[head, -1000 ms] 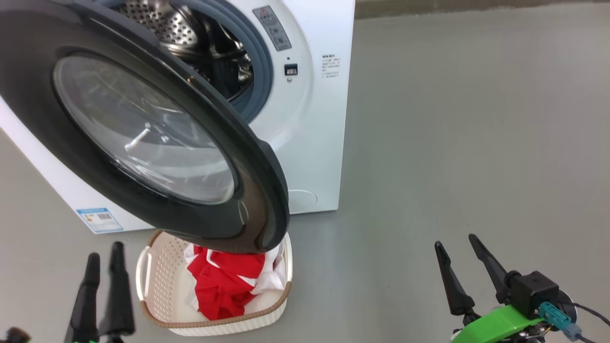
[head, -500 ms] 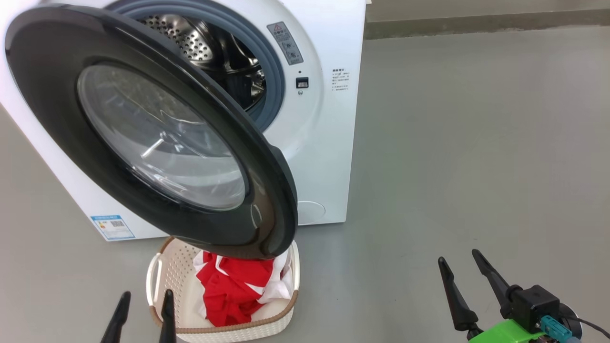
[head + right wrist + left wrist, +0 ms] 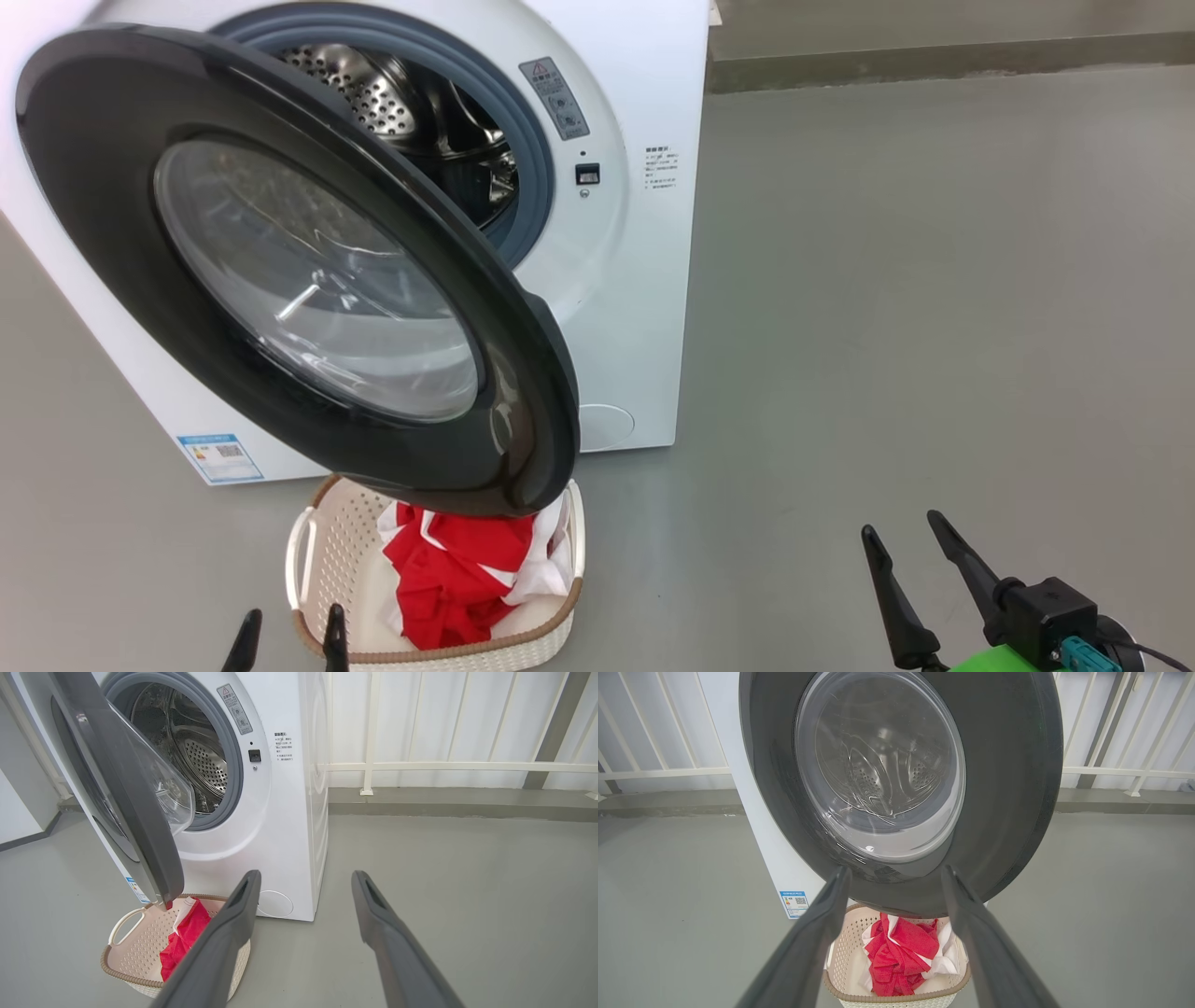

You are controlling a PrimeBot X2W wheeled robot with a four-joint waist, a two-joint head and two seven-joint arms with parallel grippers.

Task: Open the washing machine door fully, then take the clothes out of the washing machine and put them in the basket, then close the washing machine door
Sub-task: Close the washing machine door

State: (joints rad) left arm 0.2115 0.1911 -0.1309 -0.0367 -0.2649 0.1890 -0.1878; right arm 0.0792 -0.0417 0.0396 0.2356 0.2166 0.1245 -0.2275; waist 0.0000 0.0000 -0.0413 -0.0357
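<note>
1. The washing machine door (image 3: pixel 308 280) hangs open above the basket (image 3: pixel 336 569), which holds the red clothes (image 3: pixel 457 579).
2. The left tool (image 3: pixel 292 618) and right tool (image 3: pixel 901 525) are spread wide, holding nothing.
3. I think a slow push on the door's free edge would shut it against the washing machine (image 3: pixel 644 280).
4. The blue label (image 3: pixel 217 455) is too small to read.

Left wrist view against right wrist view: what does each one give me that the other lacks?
Left wrist: the round, black-rimmed, glass-windowed washing machine door face-on, framed by the open left gripper. Right wrist: that door edge-on, plus the white washing machine with its open perforated steel drum, grey rubber gasket and small round flap, past the open right gripper. Shared: the cream perforated plastic basket holding the red-and-white clothes, on the grey floor.
</note>
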